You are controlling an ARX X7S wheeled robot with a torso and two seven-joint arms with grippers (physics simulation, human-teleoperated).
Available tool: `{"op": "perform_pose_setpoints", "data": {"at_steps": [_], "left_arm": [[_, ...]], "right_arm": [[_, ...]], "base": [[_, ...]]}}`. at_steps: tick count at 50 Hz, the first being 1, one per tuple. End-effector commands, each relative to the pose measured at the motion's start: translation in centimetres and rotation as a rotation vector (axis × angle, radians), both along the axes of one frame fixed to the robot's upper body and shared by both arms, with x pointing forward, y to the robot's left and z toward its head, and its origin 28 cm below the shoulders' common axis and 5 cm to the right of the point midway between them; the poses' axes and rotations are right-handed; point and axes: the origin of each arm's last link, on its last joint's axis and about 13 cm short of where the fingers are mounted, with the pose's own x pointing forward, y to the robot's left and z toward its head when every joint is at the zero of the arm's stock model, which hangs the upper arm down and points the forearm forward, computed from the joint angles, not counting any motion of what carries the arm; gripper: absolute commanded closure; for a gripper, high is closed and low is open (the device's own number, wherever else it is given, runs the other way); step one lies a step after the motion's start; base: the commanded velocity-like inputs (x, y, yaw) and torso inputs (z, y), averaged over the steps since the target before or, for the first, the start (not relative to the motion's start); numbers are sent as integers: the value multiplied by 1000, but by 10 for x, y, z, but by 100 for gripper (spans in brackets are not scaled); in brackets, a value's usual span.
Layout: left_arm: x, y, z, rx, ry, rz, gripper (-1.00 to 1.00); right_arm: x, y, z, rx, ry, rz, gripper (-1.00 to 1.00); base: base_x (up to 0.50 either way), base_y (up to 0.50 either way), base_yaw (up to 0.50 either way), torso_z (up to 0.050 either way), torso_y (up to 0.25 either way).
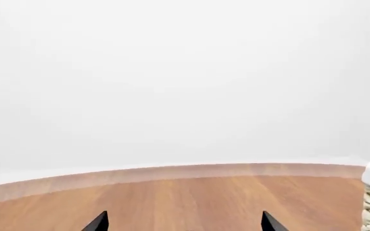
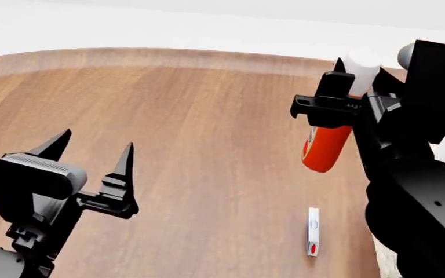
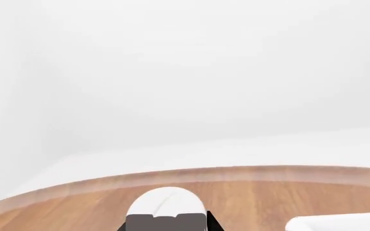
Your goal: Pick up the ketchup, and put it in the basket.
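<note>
One claw (image 2: pixel 346 95) aloft, clutching ketchup (image 2: pixel 327 147).

- The left gripper (image 2: pixel 95 152) is matte black, with two long fingers that taper to sharp points.
- Both of its fingers are plain black.
- Its base is built of blocky black brackets with stepped edges.
- The right gripper (image 2: pixel 338 95) is also black and angular, with a boxy bracket body.
- The right arm (image 2: pixel 419 197) is glossy black, rounded and bulbous at its lower link, with small screw dots on the shell.
- The top of the right wrist housing is black.
</note>
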Motion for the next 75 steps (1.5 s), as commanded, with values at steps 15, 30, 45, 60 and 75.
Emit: {"op": "perform_pose_setpoints", "data": {"at_steps": [15, 30, 45, 60, 75], "left_arm": [[-32, 14, -13, 17, -16, 169, -100], [-36, 17, -19, 20, 1, 178, -100], [-38, 20, -22, 14, 6, 189, -100], [-39, 20, -23, 16, 4, 184, -100], [-42, 25, -29, 23, 13, 192, -100]], "right_arm": [[-18, -56, 43, -76, -34, -231, 100], [-33, -83, 51, -85, -35, -333, 100], [-11, -89, 29, -145, 41, -343, 100], [18, -89, 0, -181, 101, -318, 100], [50, -92, -17, -192, 103, -334, 100]], "base": [[0, 0, 0, 0, 0], [0, 0, 0, 0, 1], [0, 0, 0, 0, 0], [0, 0, 0, 1, 1], [0, 0, 0, 0, 1]]}}
